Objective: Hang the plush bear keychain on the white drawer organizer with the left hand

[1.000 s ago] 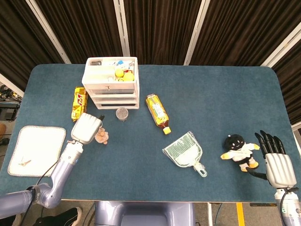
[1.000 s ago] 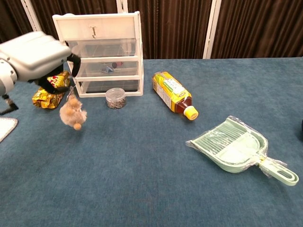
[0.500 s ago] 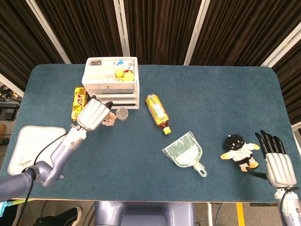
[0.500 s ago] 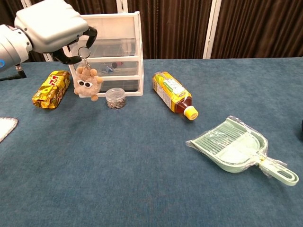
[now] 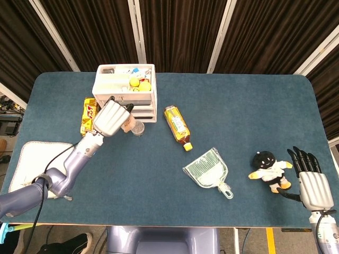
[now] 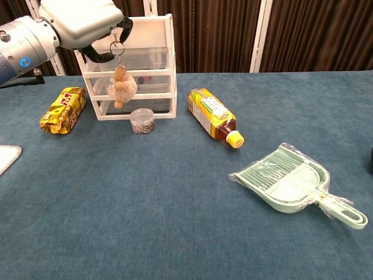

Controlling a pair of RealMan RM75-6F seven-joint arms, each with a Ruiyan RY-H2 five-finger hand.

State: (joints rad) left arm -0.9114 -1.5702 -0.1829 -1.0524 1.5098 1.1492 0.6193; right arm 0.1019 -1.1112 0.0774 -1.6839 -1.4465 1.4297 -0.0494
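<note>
My left hand [image 6: 81, 26] is raised in front of the white drawer organizer [image 6: 151, 64] and holds the keychain's metal ring [image 6: 118, 46] between its fingers. The tan plush bear [image 6: 122, 88] dangles below the ring, against the organizer's middle drawer. In the head view the left hand [image 5: 110, 117] covers the organizer's [image 5: 125, 92] front, with the bear [image 5: 127, 123] peeking out beside it. My right hand [image 5: 312, 182] hovers open above the table's right front edge, holding nothing.
A small round jar [image 6: 141, 121] stands just in front of the organizer. A yellow snack bag [image 6: 62, 109] lies left of it, a bottle [image 6: 213, 115] to its right. A green dustpan [image 6: 288, 182] and a black-and-white plush toy [image 5: 269, 170] lie further right. A white cloth [image 5: 37, 166] is at front left.
My left hand has risen and swung right toward the organizer, carrying the bear from low over the table up to the drawer fronts. The right hand has stayed put.
</note>
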